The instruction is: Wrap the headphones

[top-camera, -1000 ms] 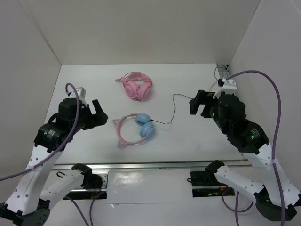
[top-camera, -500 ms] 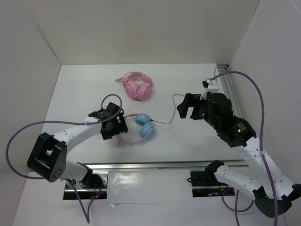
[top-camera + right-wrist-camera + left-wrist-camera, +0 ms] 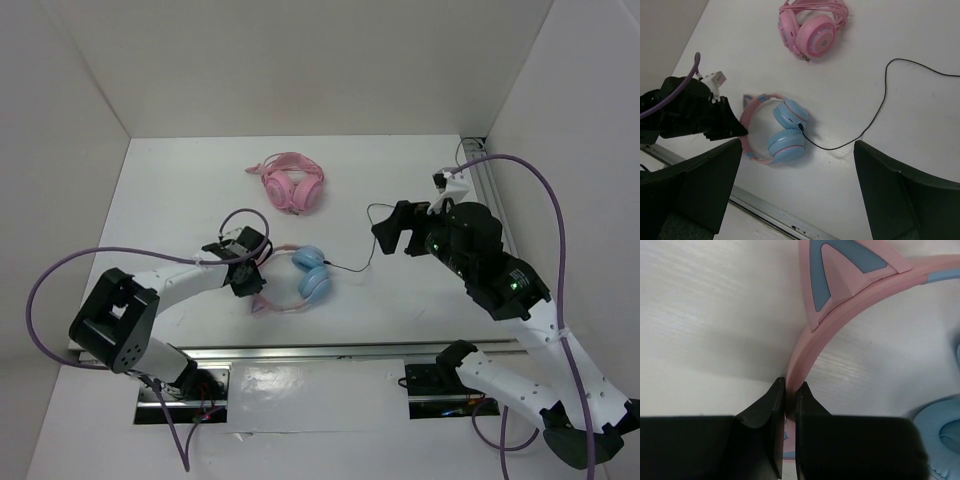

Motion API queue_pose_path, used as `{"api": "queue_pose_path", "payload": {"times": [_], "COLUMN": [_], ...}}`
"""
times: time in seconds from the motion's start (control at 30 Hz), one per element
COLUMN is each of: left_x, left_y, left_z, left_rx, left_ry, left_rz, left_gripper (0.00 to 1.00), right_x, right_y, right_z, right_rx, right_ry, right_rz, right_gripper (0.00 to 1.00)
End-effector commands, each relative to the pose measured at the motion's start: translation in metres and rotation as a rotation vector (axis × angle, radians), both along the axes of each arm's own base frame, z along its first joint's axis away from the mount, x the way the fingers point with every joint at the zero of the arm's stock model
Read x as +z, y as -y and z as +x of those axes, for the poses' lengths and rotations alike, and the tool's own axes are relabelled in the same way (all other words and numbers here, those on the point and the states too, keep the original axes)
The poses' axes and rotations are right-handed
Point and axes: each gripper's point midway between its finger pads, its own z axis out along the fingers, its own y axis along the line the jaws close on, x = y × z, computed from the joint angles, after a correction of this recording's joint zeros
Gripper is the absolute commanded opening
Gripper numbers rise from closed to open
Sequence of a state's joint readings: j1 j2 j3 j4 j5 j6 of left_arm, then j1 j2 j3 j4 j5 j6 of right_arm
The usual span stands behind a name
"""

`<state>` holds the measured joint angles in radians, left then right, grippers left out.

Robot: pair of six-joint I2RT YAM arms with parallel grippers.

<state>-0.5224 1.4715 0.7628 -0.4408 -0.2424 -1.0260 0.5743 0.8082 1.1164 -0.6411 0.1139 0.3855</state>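
Headphones (image 3: 300,275) with light blue cups lie flat on the tabletop (image 3: 180,190). We see the left tool (image 3: 250,270) at their headband side, its fingers (image 3: 765,410) drawn narrow and pinching the pink band just below one cat ear. Their thin black cable (image 3: 368,235) trails from the cups toward the right tool (image 3: 400,228), which hangs above the cable's far stretch, spread wide and holding nothing. All-pink headphones (image 3: 290,183) rest beyond the blue pair, well apart from it.
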Motion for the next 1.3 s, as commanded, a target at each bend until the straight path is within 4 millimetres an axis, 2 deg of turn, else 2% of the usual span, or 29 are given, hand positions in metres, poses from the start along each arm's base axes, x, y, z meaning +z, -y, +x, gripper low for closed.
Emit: {"api": "queue_pose_path", "payload": {"times": [0.0, 0.03, 0.07, 0.1, 0.13, 0.17, 0.2, 0.23, 0.27, 0.3, 0.37, 0.4, 0.43, 0.53, 0.57, 0.6, 0.63, 0.7, 0.77, 0.8, 0.9, 1.17, 1.23, 1.27], "left_x": [0.007, 0.024, 0.05, 0.068, 0.083, 0.113, 0.14, 0.166, 0.18, 0.192, 0.215, 0.236, 0.24, 0.26, 0.263, 0.272, 0.277, 0.293, 0.3, 0.313, 0.327, 0.342, 0.351, 0.349], "left_y": [-0.021, -0.019, -0.015, -0.017, -0.027, -0.032, -0.041, -0.058, -0.063, -0.072, -0.078, -0.077, -0.083, -0.081, -0.082, -0.077, -0.077, -0.076, -0.077, -0.075, -0.073, -0.067, -0.068, -0.069], "left_z": [-0.025, -0.021, -0.022, -0.024, -0.034, -0.026, -0.028, -0.03, -0.03, -0.026, -0.024, -0.019, -0.021, -0.013, -0.012, -0.01, -0.009, -0.008, -0.009, -0.008, -0.008, -0.019, -0.02, -0.021], "left_rx": [-0.016, -0.025, -0.054, -0.071, -0.067, -0.056, -0.035, 0.004, 0.012, 0.027, -0.041, -0.057, -0.081, -0.101, -0.102, -0.122, -0.124, -0.117, -0.114, -0.11, -0.117, -0.139, -0.133, -0.133], "left_ry": [-0.058, -0.021, 0.046, 0.08, 0.076, 0.157, 0.227, 0.26, 0.281, 0.295, 0.32, 0.355, 0.336, 0.347, 0.342, 0.359, 0.368, 0.405, 0.408, 0.439, 0.468, 0.509, 0.534, 0.524], "left_rz": [0.101, 0.107, 0.087, 0.087, 0.104, 0.109, 0.105, 0.15, 0.146, 0.156, 0.182, 0.174, 0.204, 0.209, 0.207, 0.182, 0.174, 0.142, 0.131, 0.105, 0.08, -0.015, -0.027, -0.024], "left_gripper": [0.0, 0.0, 0.0, 0.0, 0.0, 0.0, 0.0, 0.0, 0.0, 0.0, 0.0, 0.0, 0.0, 0.0, 0.0, 0.0, 0.0, 0.0, 0.0, 0.0, 0.0, 0.0, 0.0, 0.0], "right_x": [0.014, 0.022, 0.014, 0.017, 0.022, 0.019, 0.017, 0.029, 0.026, 0.002, -0.001, 0.005, -0.008, -0.004, -0.013, -0.008, -0.02, -0.024, -0.037, -0.04, -0.048, -0.061, -0.075, -0.07], "right_y": [-0.018, -0.025, -0.032, -0.048, -0.053, -0.062, -0.068, -0.068, -0.071, -0.074, -0.076, -0.078, -0.079, -0.08, -0.083, -0.085, -0.089, -0.093, -0.1, -0.102, -0.102, -0.106, -0.11, -0.112], "right_z": [-0.004, -0.006, -0.01, -0.025, -0.036, -0.039, -0.048, -0.051, -0.054, -0.052, -0.057, -0.057, -0.054, -0.048, -0.043, -0.04, -0.033, -0.027, -0.021, -0.019, -0.007, 0.023, 0.03, 0.033], "right_rx": [0.094, 0.14, 0.194, 0.33, 0.401, 0.461, 0.523, 0.531, 0.538, 0.545, 0.564, 0.58, 0.581, 0.574, 0.575, 0.575, 0.576, 0.577, 0.599, 0.599, 0.566, 0.482, 0.483, 0.483], "right_ry": [0.063, 0.104, 0.109, 0.141, 0.186, 0.23, 0.249, 0.322, 0.33, 0.303, 0.351, 0.409, 0.412, 0.486, 0.479, 0.501, 0.484, 0.48, 0.446, 0.44, 0.443, 0.449, 0.418, 0.432], "right_rz": [0.065, 0.087, 0.088, 0.101, 0.118, 0.136, 0.155, 0.195, 0.219, 0.228, 0.268, 0.288, 0.274, 0.269, 0.252, 0.259, 0.232, 0.23, 0.212, 0.21, 0.188, 0.17, 0.16, 0.165], "right_gripper": [1.0, 1.0, 1.0, 1.0, 1.0, 1.0, 1.0, 1.0, 1.0, 1.0, 1.0, 1.0, 1.0, 1.0, 1.0, 1.0, 1.0, 1.0, 1.0, 1.0, 1.0, 0.97, 0.94, 0.94]}}
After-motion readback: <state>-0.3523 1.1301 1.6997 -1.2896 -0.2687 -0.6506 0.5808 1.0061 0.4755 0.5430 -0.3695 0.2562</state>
